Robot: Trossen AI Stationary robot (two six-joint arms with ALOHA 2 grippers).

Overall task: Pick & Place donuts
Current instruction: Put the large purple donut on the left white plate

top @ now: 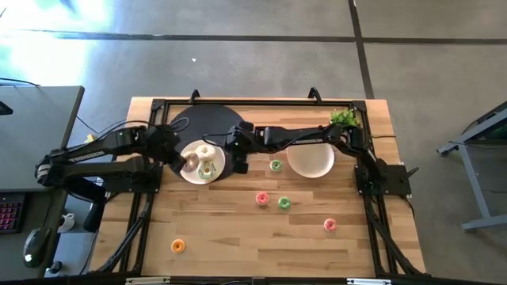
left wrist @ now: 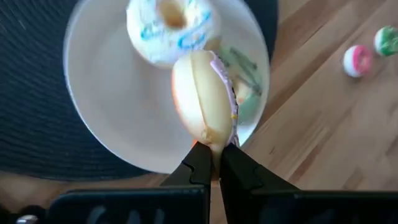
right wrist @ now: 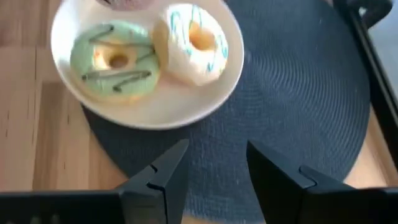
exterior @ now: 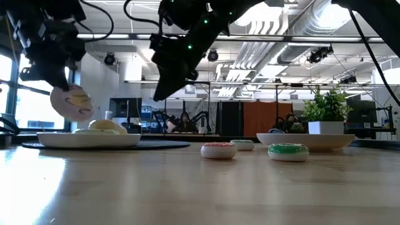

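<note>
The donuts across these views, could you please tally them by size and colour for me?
Large green iced donut: 1
Large white iced donut: 1
Large pink iced donut: 1, held by the left gripper
Small green donuts: 2
Small pink-red donuts: 2
Small orange donut: 1
Total: 8

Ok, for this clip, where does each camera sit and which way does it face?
High: overhead, straight down on the table; both arms show.
Low: table height, level across small donuts into the room; arms enter from above.
Left wrist: behind the left gripper, shut on the pink donut above the white plate.
Right wrist: behind the open right gripper, over the dark mat.
Both wrist views share the white-iced donut.
</note>
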